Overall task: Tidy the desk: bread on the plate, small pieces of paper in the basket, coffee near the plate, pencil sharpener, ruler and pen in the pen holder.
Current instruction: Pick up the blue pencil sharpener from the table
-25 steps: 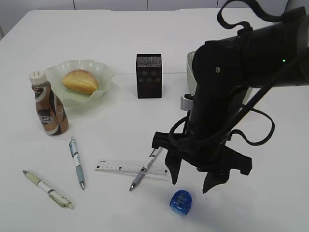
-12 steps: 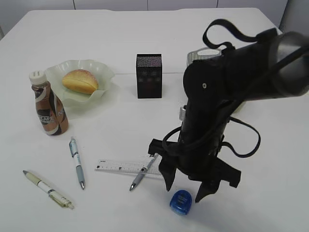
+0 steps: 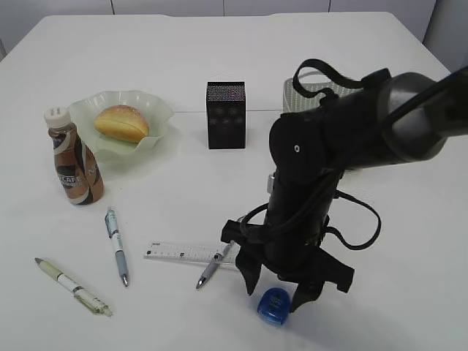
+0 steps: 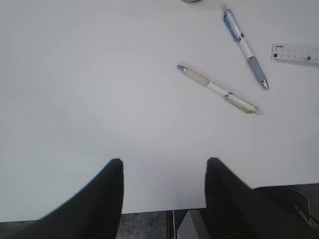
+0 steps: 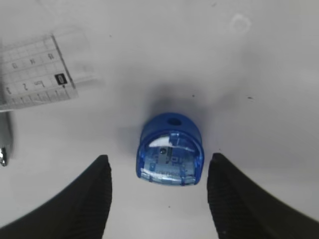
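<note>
Sharpener (image 5: 170, 151): blue, lying flat near the front edge of the desk (image 3: 219, 58); we see it between the right gripper's two fingers, touched by neither.
Right gripper (image 3: 279, 289): spread wide, pointing down, straddling the sharpener; we see nothing pinched.
Left gripper (image 4: 164, 191): spread, empty, hanging over bare desk at its front edge.
Ruler (image 3: 191, 253): flat near the front edge, just left of the right gripper; a grey pen (image 3: 213, 268) lies slanted across its right end.
Blue pen (image 3: 116, 246): left of the ruler, lying loose on the desk.
Pale pen (image 3: 72, 286): near the front left corner, apart from the blue pen.
Bread (image 3: 121, 122): on the plate (image 3: 157, 111), toward the left back part of the desk.
Coffee (image 3: 73, 156): upright, just in front of the plate's left side.
Holder (image 3: 226, 115): upright at mid-desk, right of the plate; we cannot see inside it.
Basket (image 3: 303, 93): right of the holder, mostly hidden behind the right arm.
</note>
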